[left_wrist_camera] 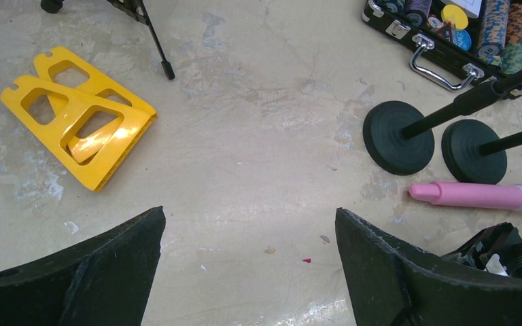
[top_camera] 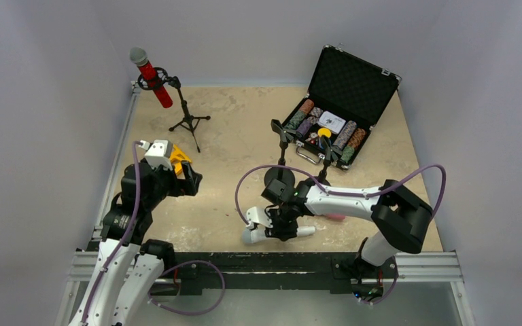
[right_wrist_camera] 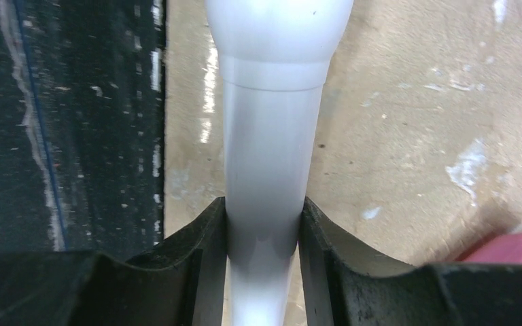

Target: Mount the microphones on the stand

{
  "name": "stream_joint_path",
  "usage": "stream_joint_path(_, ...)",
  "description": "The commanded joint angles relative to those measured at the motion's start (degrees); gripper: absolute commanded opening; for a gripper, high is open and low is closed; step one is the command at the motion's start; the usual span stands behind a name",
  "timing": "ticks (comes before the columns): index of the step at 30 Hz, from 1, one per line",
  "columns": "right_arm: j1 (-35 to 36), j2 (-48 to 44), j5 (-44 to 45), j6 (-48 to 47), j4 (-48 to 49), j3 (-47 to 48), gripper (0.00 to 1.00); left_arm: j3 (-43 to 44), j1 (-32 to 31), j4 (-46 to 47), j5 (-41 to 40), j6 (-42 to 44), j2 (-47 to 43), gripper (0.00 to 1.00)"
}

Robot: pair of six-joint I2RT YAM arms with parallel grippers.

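my right gripper (right_wrist_camera: pixel 264 227) pinches the white microphone (right_wrist_camera: pixel 272 136) by its handle, lying bottom centre of the top view, leaving the head free for the stand (top_camera: pixel 283 146) just above, while my left gripper (left_wrist_camera: pixel 249 214) gapes wide, holding nothing.

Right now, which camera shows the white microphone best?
The right wrist view: the white microphone fills the frame, its body pinched between the fingers of the right gripper. The top external view shows it small, lying by the near edge of the table, partly under that gripper. The left wrist view does not clearly show it.
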Motion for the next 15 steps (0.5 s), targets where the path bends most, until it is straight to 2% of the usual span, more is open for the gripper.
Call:
stream_joint_path(1, 0.3, 0.0, -6.8, 1.3, -3.5, 3.5, 0.0, 1.3, 0.5, 2.2, 1.0, 0.9, -0.2, 0.99)
stream_joint_path(7, -0.5, -1.2, -10.5, -0.4, -5.9, 4.8, 0.0, 1.2, 0.5, 2.5, 2.3, 1.0, -0.4, 0.99)
stream_joint_path(15, -3.5, -2.7, -16.6, -2.8, -8.9, 6.2, 0.0, 0.1, 0.5, 5.5, 8.3, 0.6, -1.8, 0.99)
